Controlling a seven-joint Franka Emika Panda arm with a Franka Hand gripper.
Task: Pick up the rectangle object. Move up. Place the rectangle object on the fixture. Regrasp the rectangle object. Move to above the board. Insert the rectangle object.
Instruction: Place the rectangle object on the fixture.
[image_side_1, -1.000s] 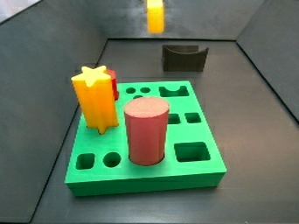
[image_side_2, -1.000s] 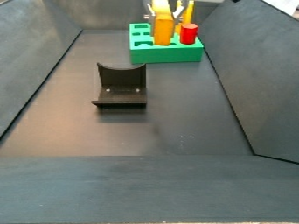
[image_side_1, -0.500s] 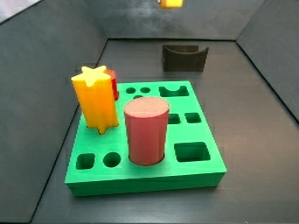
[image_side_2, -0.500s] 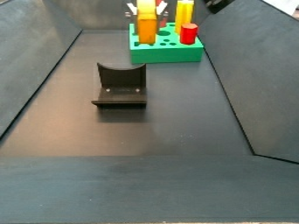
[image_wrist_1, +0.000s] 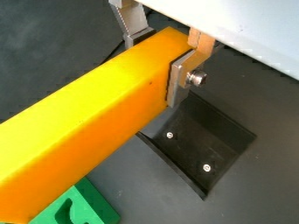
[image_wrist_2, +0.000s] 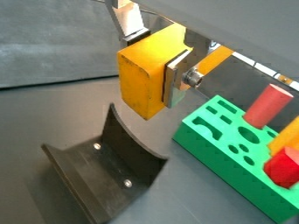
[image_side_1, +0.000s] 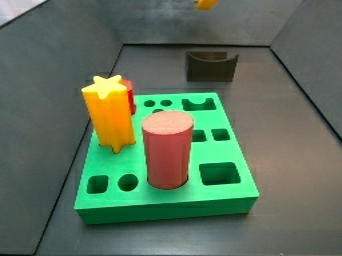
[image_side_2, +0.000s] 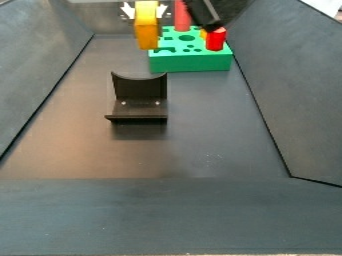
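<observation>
Gripper (image_wrist_1: 162, 54): both silver finger plates pressed flat against opposite faces of the rectangle object (image_wrist_1: 87, 122), pinching it near one end; seen in both wrist views (image_wrist_2: 158, 63).

Rectangle object: held clear of the floor. In a side view it shows at the top centre of the frame (image_side_2: 144, 27), above and beyond the fixture (image_side_2: 136, 99); in a side view only its lower tip enters at the top edge (image_side_1: 205, 4).

Fixture: empty, on the dark floor, apart from the board (image_side_1: 235, 192).

Board: carries a yellow star post (image_side_1: 108, 112) and a red cylinder (image_side_1: 168, 150), both upright.
</observation>
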